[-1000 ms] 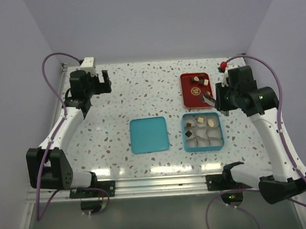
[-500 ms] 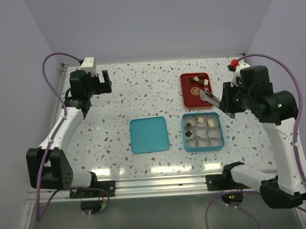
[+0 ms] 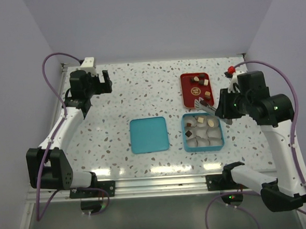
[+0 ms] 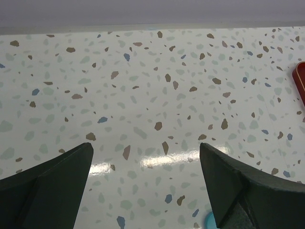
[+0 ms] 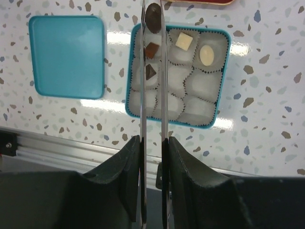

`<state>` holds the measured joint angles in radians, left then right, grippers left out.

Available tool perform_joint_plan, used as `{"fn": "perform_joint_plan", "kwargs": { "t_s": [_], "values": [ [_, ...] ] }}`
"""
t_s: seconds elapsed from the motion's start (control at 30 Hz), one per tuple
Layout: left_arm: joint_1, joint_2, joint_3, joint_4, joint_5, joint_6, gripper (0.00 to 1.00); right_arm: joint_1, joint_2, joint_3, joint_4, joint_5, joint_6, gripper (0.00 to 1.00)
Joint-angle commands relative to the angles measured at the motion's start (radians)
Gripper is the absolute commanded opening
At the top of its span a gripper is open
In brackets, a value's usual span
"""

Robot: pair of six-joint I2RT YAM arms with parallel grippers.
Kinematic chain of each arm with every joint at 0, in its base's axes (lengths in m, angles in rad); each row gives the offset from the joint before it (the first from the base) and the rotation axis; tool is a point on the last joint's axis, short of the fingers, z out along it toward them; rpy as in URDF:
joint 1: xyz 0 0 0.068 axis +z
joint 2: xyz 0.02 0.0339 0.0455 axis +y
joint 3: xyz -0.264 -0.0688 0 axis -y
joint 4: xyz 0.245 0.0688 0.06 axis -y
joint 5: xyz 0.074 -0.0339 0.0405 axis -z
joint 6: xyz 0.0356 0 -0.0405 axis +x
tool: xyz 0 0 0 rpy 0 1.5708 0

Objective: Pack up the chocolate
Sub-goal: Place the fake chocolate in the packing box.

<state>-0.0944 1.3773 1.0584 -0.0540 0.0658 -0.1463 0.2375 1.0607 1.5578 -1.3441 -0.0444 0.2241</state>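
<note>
Speckled table (image 3: 115,96) beneath all. Left gripper (image 4: 145,191) spread wide above bare tabletop, holding nothing. Right gripper (image 5: 152,138) clamped, through long metal blades (image 5: 163,86), on a dark round chocolate (image 5: 153,17) over the far rim of the teal box (image 3: 184,136). Teal lid (image 3: 149,135) flat, left of the box. Behind, red tray (image 3: 187,101) with perhaps seven pieces (image 3: 205,82); four chocolates (image 5: 183,41) in paper cups (image 5: 200,83).

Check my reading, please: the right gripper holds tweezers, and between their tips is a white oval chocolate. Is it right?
Not quite. The right wrist view shows the chocolate between the tips is dark brown and round, not white and oval. The right gripper does hold the tweezers.
</note>
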Motion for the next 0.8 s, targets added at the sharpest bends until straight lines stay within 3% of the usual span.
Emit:
{"fn": "perform_joint_plan", "kwargs": {
  "t_s": [0.0, 0.47, 0.77],
  "values": [
    [-0.008, 0.003, 0.037, 0.026, 0.014, -0.015, 1.00, 0.003, -0.019, -0.022, -0.190, -0.040, 0.015, 0.22],
    [-0.014, 0.017, 0.040, 0.028, 0.017, -0.015, 1.00, 0.006, -0.064, -0.090, -0.239, -0.091, 0.035, 0.21],
    [-0.019, 0.017, 0.038, 0.028, 0.012, -0.013, 1.00, 0.010, -0.073, -0.137, -0.237, -0.035, 0.024, 0.21]
  ]
}}
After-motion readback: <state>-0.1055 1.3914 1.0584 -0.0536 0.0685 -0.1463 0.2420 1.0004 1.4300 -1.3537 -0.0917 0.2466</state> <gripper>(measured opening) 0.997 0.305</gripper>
